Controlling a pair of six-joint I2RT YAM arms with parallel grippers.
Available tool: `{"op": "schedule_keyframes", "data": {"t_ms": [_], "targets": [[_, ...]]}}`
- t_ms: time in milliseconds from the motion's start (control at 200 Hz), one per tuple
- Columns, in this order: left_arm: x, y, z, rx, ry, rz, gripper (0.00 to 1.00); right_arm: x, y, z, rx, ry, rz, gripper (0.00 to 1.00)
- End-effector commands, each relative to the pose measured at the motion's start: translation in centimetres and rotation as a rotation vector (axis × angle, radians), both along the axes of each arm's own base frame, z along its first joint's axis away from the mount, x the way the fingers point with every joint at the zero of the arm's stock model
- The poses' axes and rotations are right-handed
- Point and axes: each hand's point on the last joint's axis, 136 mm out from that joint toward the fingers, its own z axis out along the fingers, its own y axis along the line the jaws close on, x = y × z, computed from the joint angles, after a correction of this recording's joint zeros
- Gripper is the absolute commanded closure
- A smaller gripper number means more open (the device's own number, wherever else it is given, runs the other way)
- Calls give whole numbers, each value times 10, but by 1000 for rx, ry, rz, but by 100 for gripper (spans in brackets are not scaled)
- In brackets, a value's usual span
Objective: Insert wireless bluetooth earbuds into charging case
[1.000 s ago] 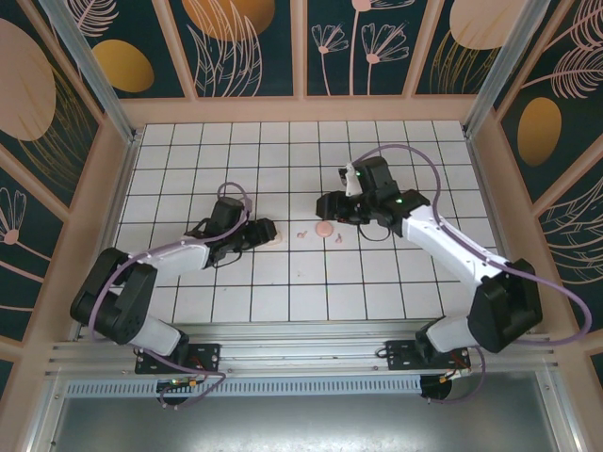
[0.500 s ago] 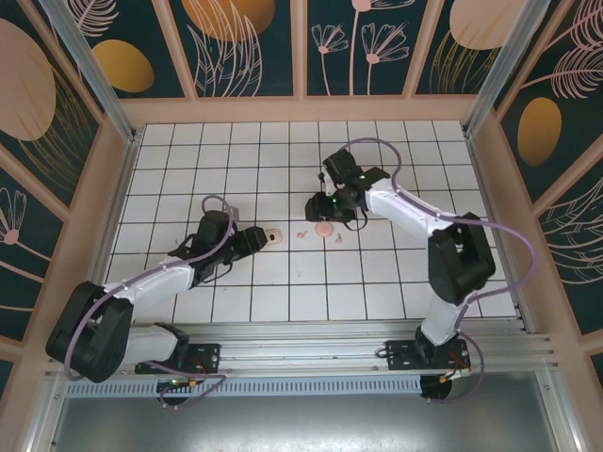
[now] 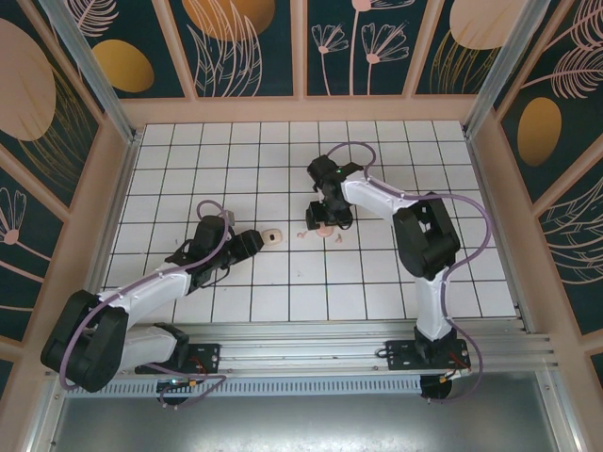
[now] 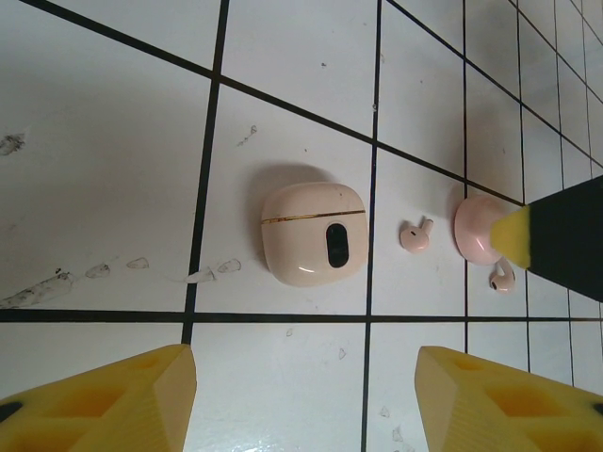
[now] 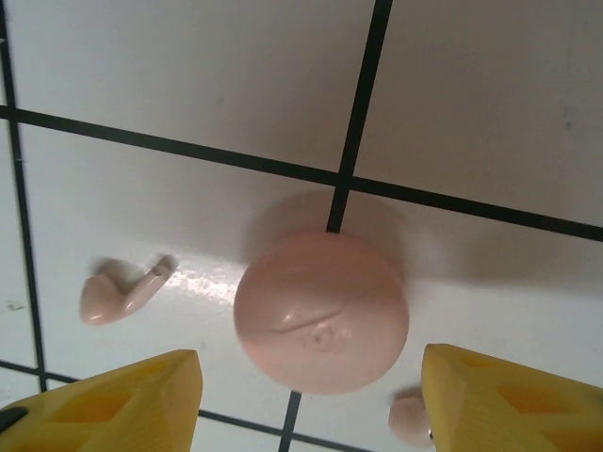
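The charging case (image 4: 314, 234), a pale pink rounded box with a dark spot, lies shut on the tiles (image 3: 272, 235). It sits just ahead of my left gripper (image 4: 301, 400), which is open with nothing between its fingers (image 3: 251, 243). One earbud (image 4: 415, 235) lies right of the case, the other (image 4: 501, 277) further right. My right gripper (image 5: 311, 405) is open and hovers low over a round pink dome (image 5: 320, 311), its jaws standing either side of it without touching. One earbud (image 5: 118, 292) lies left of the dome and the other (image 5: 410, 419) sits by the right finger.
The round pink dome (image 3: 323, 229) lies between the two earbuds (image 3: 301, 232) (image 3: 336, 237) on the white tiled floor (image 3: 283, 301). Wooden walls ring the floor. My right arm (image 3: 396, 202) arches across the middle right.
My left gripper has backed away from the case, leaving it bare on the tiles. My right arm has swung left and brought its gripper down over the pink dome.
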Motion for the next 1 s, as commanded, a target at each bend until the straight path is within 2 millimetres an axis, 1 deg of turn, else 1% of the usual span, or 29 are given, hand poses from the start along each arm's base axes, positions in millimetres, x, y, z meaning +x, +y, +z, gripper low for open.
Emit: {"op": "schedule_keyframes", "data": {"t_ms": [0, 140, 355, 495, 596, 701, 771, 871, 996], "targets": [[-1, 4, -4, 2, 11, 21, 38, 3, 0, -4, -40, 4, 29, 36], [-2, 5, -5, 2, 14, 23, 38, 4, 9, -9, -11, 17, 41, 36], [-3, 6, -5, 3, 15, 26, 37, -1, 7, -26, -43, 42, 55, 38], [-5, 7, -6, 2, 16, 27, 37, -2, 4, -31, -56, 40, 55, 43], [-5, 7, -6, -2, 15, 26, 38, -1, 4, -30, -56, 27, 52, 48], [-5, 6, -5, -7, 11, 22, 38, 2, 7, -23, -30, -2, 44, 51], [-5, 5, -4, -11, 4, 20, 38, 4, 10, -15, -4, -27, 33, 52], [-4, 5, 2, -21, -20, 19, 38, 6, 16, 1, 59, -64, 11, 54], [-2, 4, 9, -25, -56, 7, 39, 3, 25, 22, 161, -103, -19, 56]]}}
